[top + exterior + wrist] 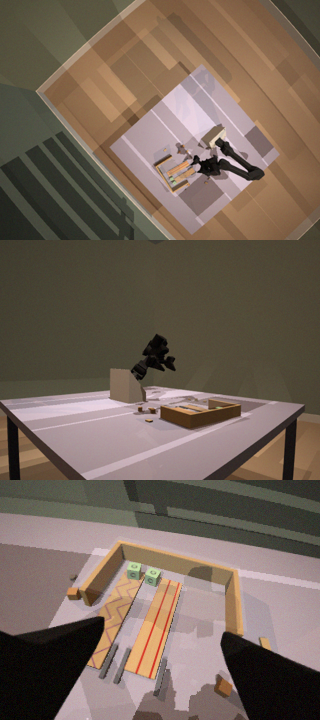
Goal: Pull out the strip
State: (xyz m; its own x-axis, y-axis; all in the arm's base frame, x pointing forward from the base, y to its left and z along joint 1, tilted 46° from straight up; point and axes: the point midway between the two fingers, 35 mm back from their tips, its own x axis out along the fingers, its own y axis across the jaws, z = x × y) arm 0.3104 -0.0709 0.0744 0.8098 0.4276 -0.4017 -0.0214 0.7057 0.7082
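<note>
My tool (160,672) hangs wide and empty above the open end of the wooden tray (233,600). Both green cubes (143,573) sit at the far wall, one on the zigzag strip (114,616), one on the tray floor between the strips; which cube is labelled I cannot tell. I should settle that first, then descend on that strip's near end and pull straight and slowly.

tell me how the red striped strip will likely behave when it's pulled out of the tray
The red striped strip looks flat and straight, so it probably slides stiffly rather than flopping. The green cube beside its far end is small and may be brushed if pulled quickly.
</note>
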